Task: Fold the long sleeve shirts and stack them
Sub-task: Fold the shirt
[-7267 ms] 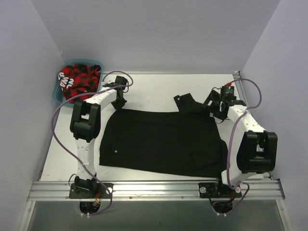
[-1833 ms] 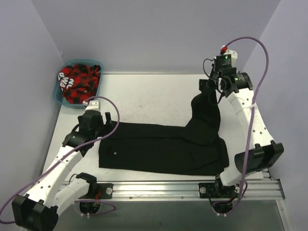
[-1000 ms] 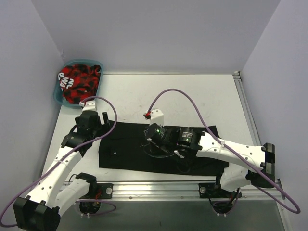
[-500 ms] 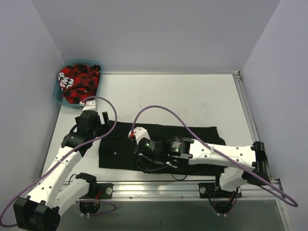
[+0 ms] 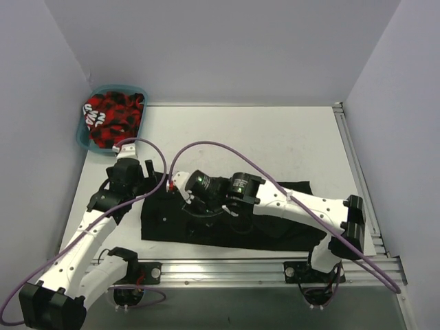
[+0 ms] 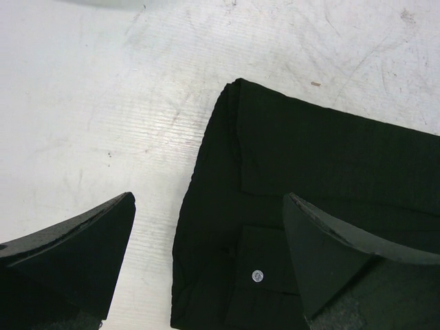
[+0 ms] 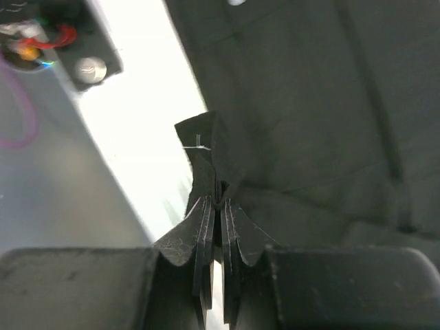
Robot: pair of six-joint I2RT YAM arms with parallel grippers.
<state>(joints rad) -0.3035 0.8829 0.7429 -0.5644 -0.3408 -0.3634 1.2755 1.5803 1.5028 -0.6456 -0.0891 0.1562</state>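
Note:
A black long sleeve shirt (image 5: 206, 232) lies folded into a wide band across the near part of the table. My right arm reaches leftward over it. The right gripper (image 5: 180, 196) is shut on a pinched fold of the shirt's black cloth (image 7: 213, 148), held well above the table near the shirt's left end. In the left wrist view the shirt's far left corner (image 6: 275, 151) and a small pale button (image 6: 258, 276) lie under my left gripper (image 6: 208, 199). That gripper (image 5: 150, 180) hangs open just above this corner, with nothing between its fingers.
A teal basket (image 5: 110, 87) with a red and black garment (image 5: 110, 117) stands at the far left corner. Purple walls close in the table on three sides. A metal rail (image 5: 220, 269) runs along the near edge.
My right arm has swept left across the shirt, carrying the gripped cloth from the right end toward the left end. The left arm has moved up and its gripper has opened.

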